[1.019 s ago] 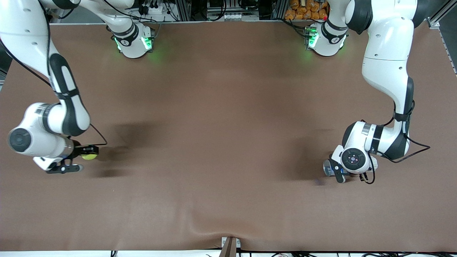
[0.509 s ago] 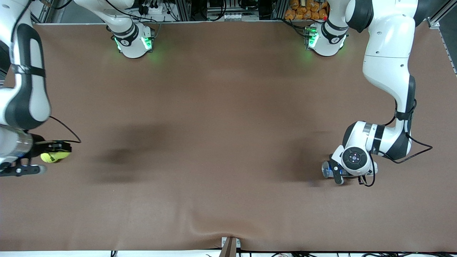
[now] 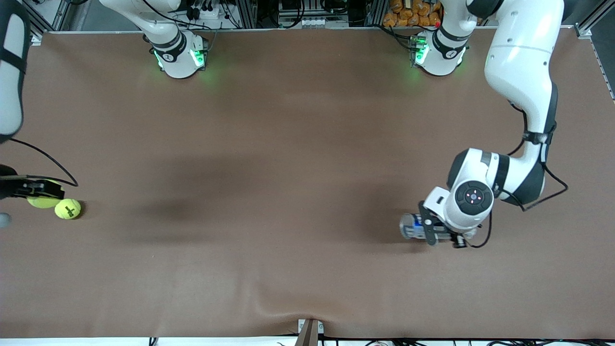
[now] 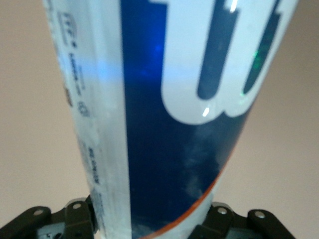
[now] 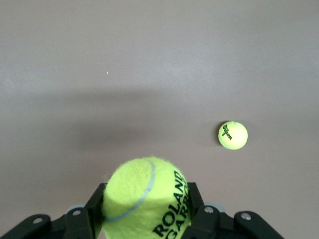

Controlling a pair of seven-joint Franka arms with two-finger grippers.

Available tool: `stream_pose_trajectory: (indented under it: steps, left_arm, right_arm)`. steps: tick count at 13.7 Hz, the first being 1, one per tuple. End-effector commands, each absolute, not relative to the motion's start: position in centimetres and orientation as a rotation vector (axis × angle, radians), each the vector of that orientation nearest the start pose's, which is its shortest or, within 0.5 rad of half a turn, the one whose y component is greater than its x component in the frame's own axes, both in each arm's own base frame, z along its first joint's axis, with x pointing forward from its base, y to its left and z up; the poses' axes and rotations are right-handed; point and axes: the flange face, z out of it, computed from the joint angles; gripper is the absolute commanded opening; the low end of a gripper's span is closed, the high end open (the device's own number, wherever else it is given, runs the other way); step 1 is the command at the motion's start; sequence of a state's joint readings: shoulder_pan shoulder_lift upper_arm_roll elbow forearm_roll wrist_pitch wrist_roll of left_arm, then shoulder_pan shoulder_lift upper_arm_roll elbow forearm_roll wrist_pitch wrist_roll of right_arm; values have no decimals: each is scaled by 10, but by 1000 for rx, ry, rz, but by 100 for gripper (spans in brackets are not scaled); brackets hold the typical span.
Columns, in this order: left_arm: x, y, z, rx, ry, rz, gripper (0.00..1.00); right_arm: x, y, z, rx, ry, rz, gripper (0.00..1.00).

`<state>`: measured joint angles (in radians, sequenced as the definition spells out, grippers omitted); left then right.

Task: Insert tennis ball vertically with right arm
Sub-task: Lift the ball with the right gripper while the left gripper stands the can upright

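The broad brown table (image 3: pixel 298 158) carried almost nothing. The left arm's hand (image 3: pixel 427 229) hung over the table's left-arm end, clenched on a blue-and-white plastic ball canister (image 4: pixel 169 114); it was held on its side. The right arm's hand (image 5: pixel 144 226) hung at the front view's nine o'clock edge, over the right-arm end of the table, grasping a fuzzy yellow-green tennis ball (image 5: pixel 144 199) printed ROLAND GARROS in black. A second yellow-green tennis ball (image 3: pixel 67 209), with dark lettering, lay on the table just beside it, toward four o'clock. Risk, as I judged it: ball and canister were well apart, and a tilted canister would make the ball catch on the rim and drop.
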<state>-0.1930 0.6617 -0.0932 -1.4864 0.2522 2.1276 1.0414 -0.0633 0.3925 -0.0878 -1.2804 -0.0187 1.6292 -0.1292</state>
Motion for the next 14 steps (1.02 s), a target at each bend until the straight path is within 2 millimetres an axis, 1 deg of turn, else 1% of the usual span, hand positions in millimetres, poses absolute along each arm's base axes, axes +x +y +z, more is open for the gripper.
stream_pose_trajectory:
  steps: [1, 2, 3, 4, 5, 6, 7, 8, 9, 11, 12, 14]
  left_arm:
    - [685, -217, 333, -2398, 2022, -94, 67]
    - [683, -229, 339, -2471, 2028, -152, 67]
    - [679, -247, 345, -2533, 2042, -212, 67]
    - [678, -268, 356, -2571, 2053, -307, 66]
    - [675, -291, 359, -2610, 2028, -396, 64]
    - [669, -317, 361, -2632, 1996, -475, 63]
    - [663, -339, 361, -2664, 1956, -531, 64]
    - [654, -365, 355, -2690, 1925, -584, 64]
    - [649, -384, 348, -2724, 1874, -658, 63]
    - [633, -428, 335, -2821, 1756, -830, 64]
    - [624, -445, 324, -2858, 1711, -888, 64]
    - [611, -463, 302, -2931, 1595, -999, 64]
  right_arm:
    - [658, -92, 541, -3184, 68, 56, 0]
    - [657, -93, 542, -3184, 71, 54, 0]
    - [657, -93, 542, -3182, 73, 53, 0]
    - [657, -93, 542, -3182, 73, 53, 0]
    - [657, -93, 542, -3182, 73, 53, 0]
    - [658, -92, 542, -3182, 71, 51, 0]
    - [658, -92, 541, -3182, 71, 56, 0]
    - [658, -91, 541, -3182, 69, 56, 0]
    - [658, -90, 541, -3182, 69, 53, 0]
    - [658, -88, 541, -3182, 83, 53, 0]
    - [659, -86, 541, -3179, 112, 51, 0]
    - [659, -85, 541, -3179, 127, 51, 0]
